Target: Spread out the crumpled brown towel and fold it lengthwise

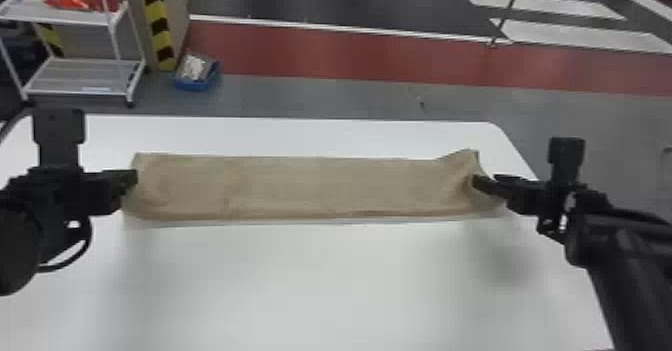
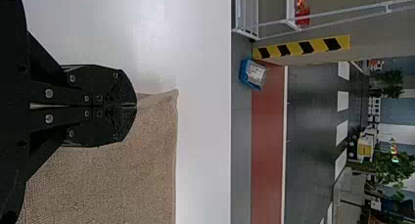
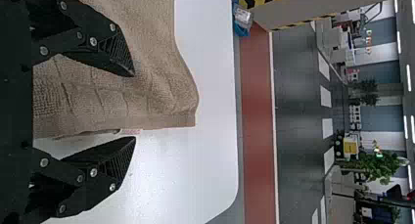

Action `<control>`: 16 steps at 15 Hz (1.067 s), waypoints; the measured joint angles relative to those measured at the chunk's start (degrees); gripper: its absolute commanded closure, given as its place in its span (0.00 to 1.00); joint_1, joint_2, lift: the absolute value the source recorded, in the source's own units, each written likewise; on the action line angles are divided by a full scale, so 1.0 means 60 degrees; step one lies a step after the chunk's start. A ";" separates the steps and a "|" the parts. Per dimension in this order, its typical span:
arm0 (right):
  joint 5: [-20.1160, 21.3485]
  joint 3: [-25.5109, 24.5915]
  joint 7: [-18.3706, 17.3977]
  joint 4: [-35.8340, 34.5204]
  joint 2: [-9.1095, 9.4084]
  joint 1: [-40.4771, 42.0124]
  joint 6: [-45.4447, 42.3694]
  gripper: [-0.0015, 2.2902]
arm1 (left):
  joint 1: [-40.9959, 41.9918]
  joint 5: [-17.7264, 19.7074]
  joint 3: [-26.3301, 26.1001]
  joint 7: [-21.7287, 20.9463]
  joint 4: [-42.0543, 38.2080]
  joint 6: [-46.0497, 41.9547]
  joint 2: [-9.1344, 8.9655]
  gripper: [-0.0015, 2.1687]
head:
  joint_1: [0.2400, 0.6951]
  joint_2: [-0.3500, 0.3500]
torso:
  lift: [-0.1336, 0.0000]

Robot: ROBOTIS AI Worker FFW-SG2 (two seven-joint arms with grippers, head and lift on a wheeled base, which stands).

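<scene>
The limp, likely lightweight brown towel (image 1: 300, 187) is lying on the surface (image 1: 325, 285), the closed left pincer (image 2: 136, 106) is gripping its left end, and the wide-open right pincer (image 3: 134, 106) is straddling the right hem (image 3: 166, 120), the recommended grip point.

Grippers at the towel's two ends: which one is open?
The right gripper: its fingers stand apart, whereas the left gripper is shut on the towel.
</scene>
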 measured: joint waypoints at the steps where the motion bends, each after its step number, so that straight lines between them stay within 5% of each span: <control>1: 0.0032 0.0015 0.0001 0.0089 0.0001 -0.0069 -0.0021 0.31 | 0.0000 -0.0001 0.0006 -0.0002 0.0011 -0.0001 0.0000 0.56 | 1.00 0.25 | 0.07; 8: 0.0026 -0.0061 0.0016 0.0361 -0.0032 -0.0199 -0.0012 0.34 | -0.0002 -0.0054 0.0007 -0.0033 0.0050 -0.0002 0.0003 0.56 | 1.00 0.25 | 0.07; 11: -0.0005 -0.0110 0.0104 0.0362 -0.0064 -0.0199 -0.0012 0.60 | -0.0005 -0.0061 0.0004 -0.0033 0.0053 -0.0002 -0.0002 0.56 | 1.00 0.24 | 0.07; 16: -0.0114 -0.0182 0.0302 0.0362 -0.0083 -0.0211 0.0078 0.66 | 0.0032 -0.0052 0.0004 -0.0033 0.0026 0.0009 -0.0003 0.56 | 1.00 0.24 | 0.07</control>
